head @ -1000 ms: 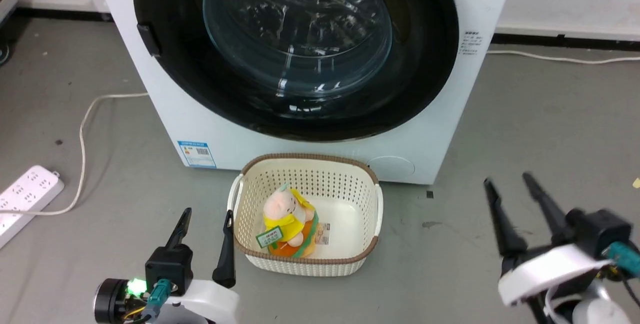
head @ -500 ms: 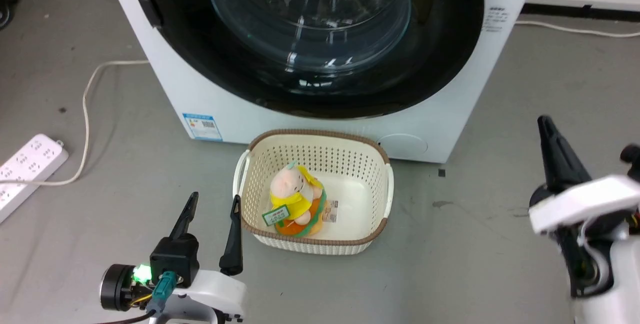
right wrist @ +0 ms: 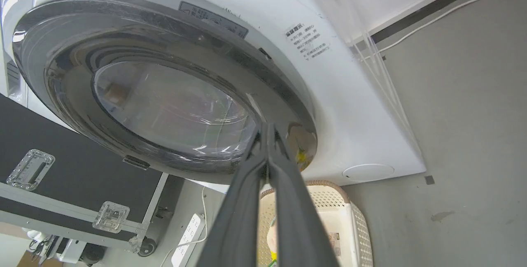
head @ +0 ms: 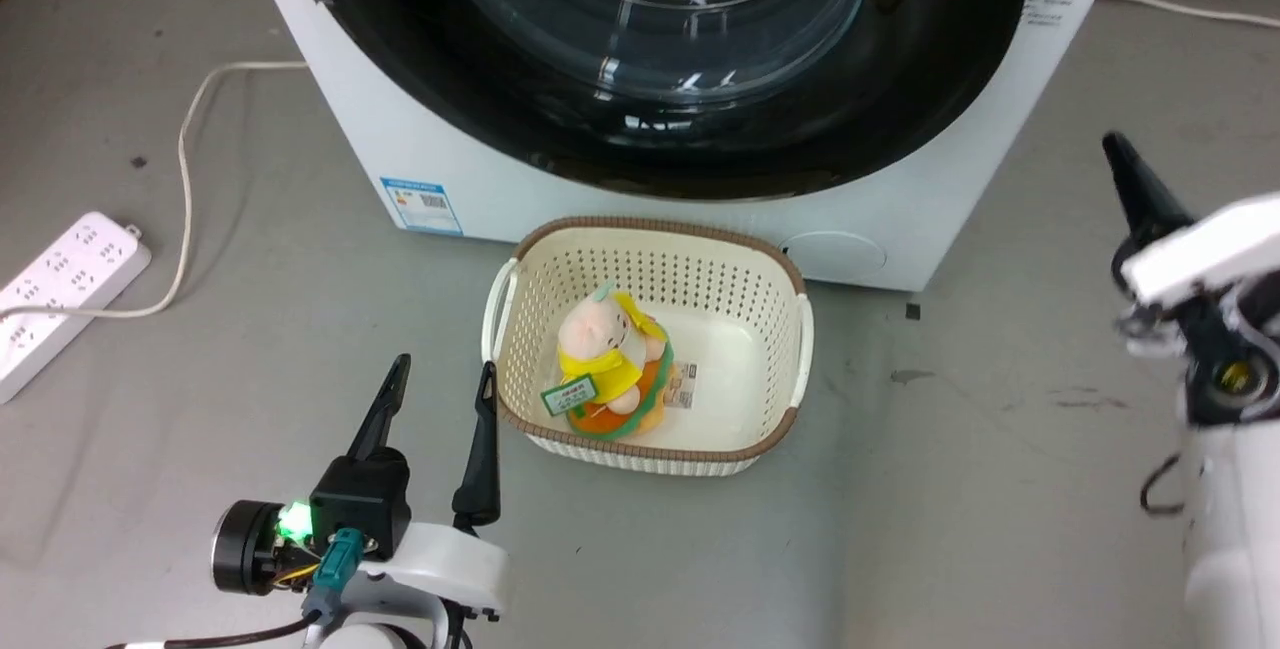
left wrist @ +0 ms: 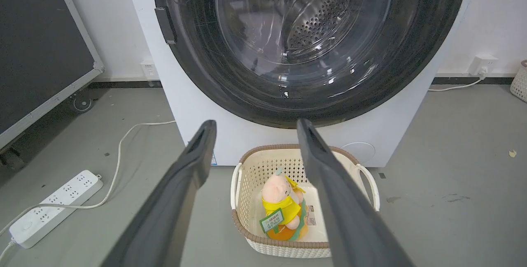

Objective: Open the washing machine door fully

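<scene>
Right gripper (head: 1116, 151) changed most. Its fingers were spread a second ago and are now pressed together, holding nothing, and it has climbed from 4 o'clock to the 3 o'clock edge of the head view. The head camera has shifted too; the things on the floor (head: 1000, 449) keep their places among themselves.

Head view:
- The washing machine door (head: 660, 29) is at 12 o'clock, shut against the white washing machine (head: 480, 179), with its top cut off by the frame.
- The basket (head: 650, 227) stands at centre on the floor, just in front of the machine, with a plush toy (head: 605, 364) inside.
- The left gripper (head: 444, 366) is at 7 o'clock, fingers spread and empty, with its right finger just beside the basket's left wall.
- A power strip (head: 65, 274) lies at 9 o'clock, and a cable (head: 185, 179) runs from it toward the machine.

Left wrist view:
- The fingers stand wide apart with nothing between them.
- The door takes up the 12 o'clock half, and the perforated drum shows through the glass.
- A dark latch tab (left wrist: 164, 24) sits on the rim at 10 o'clock.
- The basket and toy are at 6 o'clock, between the fingers.

Right wrist view:
- The fingers are closed tight, tips at centre over the door's glossy rim near its lower edge. Whether they touch it I cannot tell.
- The door lies flush on the machine front.
- A black case (right wrist: 61, 164) is at 8 o'clock, and the basket at 6 o'clock is partly behind the fingers.
</scene>
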`<state>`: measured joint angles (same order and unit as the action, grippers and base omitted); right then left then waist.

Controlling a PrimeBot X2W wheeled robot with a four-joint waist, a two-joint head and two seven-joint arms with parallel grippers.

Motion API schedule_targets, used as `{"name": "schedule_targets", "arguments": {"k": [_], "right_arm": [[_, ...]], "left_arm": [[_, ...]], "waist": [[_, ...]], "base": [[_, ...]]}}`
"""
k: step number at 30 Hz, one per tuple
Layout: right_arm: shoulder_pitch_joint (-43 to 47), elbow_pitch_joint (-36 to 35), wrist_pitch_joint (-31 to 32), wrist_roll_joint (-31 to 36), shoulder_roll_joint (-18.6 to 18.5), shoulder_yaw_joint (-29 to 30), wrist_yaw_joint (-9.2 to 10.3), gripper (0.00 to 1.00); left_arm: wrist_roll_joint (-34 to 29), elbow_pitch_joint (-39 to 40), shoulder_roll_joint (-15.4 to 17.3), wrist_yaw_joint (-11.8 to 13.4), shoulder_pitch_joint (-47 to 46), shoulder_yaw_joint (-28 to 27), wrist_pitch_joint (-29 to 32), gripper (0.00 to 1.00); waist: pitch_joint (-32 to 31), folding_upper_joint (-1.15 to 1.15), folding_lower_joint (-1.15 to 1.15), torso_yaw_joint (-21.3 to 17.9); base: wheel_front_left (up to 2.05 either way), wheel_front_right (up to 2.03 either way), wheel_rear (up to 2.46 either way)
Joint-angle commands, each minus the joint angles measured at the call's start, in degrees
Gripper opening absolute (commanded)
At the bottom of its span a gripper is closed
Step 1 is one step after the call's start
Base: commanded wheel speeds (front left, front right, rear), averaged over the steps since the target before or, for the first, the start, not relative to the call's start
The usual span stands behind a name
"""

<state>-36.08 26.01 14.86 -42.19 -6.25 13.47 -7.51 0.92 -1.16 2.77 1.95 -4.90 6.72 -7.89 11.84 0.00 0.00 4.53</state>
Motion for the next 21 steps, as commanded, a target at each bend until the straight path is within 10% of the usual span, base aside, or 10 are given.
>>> {"name": "schedule_targets", "arguments": {"k": [1, 21], "right_arm": [[-3.7, 2.2, 1.4, -2.2, -1.0, 0.9, 0.00, 0.00], [-28.3, 23.9, 9.7, -10.7, -6.9, 4.6, 0.01, 0.00]], "left_arm": [[0.4, 0.1, 0.1, 0.5, -1.1, 0.3, -0.7, 1.00], [0.8, 0.7, 0.1, 1.5, -4.4, 2.5, -3.0, 1.00]], "waist": [[0.8, 0.00, 0.00, 0.3], [7.4, 0.00, 0.00, 2.5]], "base": [[0.00, 0.00, 0.00], [0.00, 0.00, 0.00]]}}
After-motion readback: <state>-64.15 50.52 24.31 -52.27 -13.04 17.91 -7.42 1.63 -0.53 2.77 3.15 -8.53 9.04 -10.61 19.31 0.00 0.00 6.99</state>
